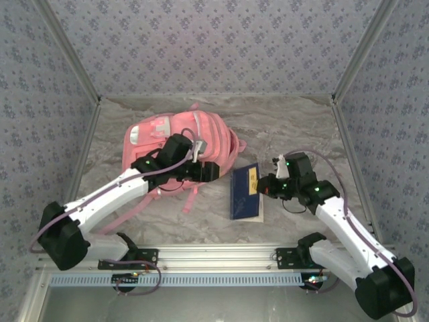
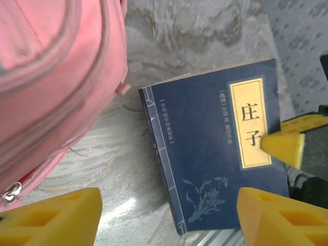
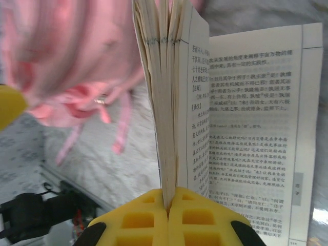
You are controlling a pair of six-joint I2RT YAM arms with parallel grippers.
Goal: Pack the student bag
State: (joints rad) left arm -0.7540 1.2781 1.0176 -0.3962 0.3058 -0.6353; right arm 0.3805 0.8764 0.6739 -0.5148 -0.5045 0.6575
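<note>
Top external view: the pink student bag [image 1: 167, 134] lies back left on the counter [image 1: 295, 127], with a blue book [image 1: 244, 194] just beside it. Left pincer [image 1: 206, 172] hangs with fingers apart by the bag; right pincer [image 1: 266, 186] is clamped on some of the book's pages. Lifting slowly should stop it fanning open
</note>
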